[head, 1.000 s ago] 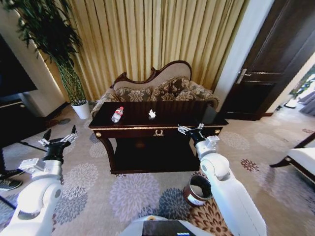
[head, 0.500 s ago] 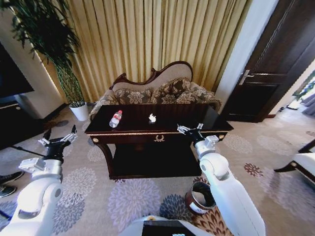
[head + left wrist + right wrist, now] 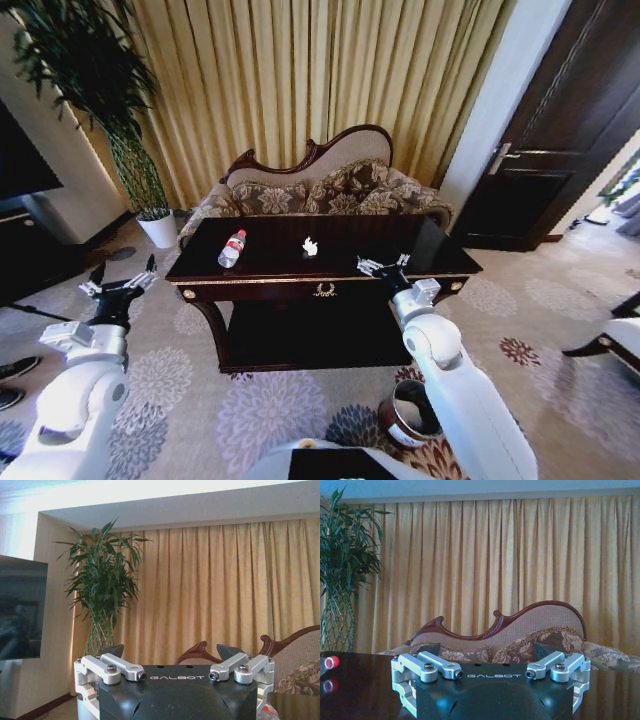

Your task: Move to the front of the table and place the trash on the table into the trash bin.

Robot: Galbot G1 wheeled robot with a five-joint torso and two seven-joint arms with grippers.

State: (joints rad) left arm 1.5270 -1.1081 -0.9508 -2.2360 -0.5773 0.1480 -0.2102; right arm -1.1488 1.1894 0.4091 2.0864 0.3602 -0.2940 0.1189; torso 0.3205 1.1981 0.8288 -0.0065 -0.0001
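both grippers spread wide, holding nothing, before the table (image 3: 250, 275)
left gripper (image 3: 118, 283) off its left end, right gripper (image 3: 382, 266) at its front edge; bottle (image 3: 232, 248) and white scrap (image 3: 310, 246) on top, bin (image 3: 408, 412) on the carpet.

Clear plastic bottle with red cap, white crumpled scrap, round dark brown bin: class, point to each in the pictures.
Clear plastic bottle with red cap (image 3: 231, 249): head view, on its labelled middle.
White crumpled scrap (image 3: 310, 246): head view, on its centre.
Round dark brown bin (image 3: 403, 432): head view, on its white label.
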